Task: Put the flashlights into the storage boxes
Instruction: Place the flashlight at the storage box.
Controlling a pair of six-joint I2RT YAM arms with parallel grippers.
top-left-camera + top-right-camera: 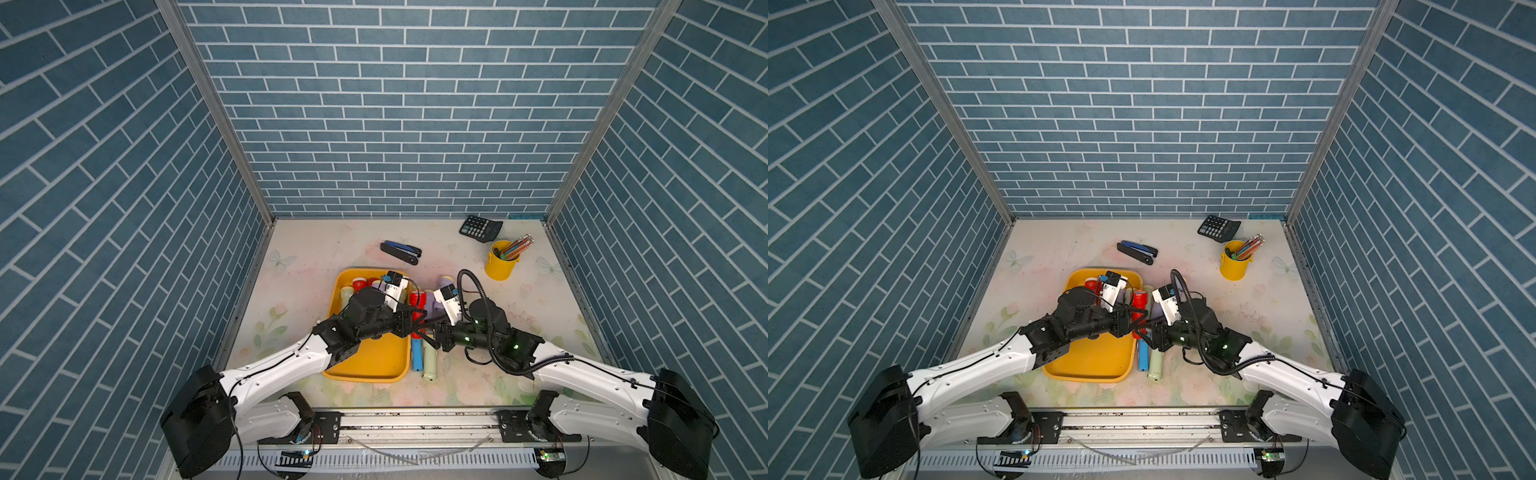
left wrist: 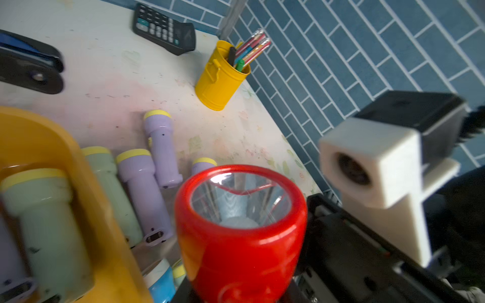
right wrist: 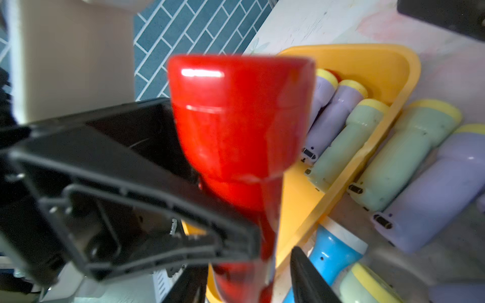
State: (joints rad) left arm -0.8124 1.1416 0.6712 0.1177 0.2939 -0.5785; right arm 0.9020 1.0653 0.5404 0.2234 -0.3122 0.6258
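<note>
left jaws clamp a glossy red flashlight with clear lens; right jaws stand apart.

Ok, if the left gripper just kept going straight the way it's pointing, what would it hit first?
The red flashlight: the left gripper has it between its jaws. Just beyond it is the right gripper, facing it, so that would probably come next, though depth is hard to judge.

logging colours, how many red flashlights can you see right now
3. One red flashlight is held up off the table beside the yellow tray; two others lie at the tray's far end. More may be hidden under the left arm.
</note>
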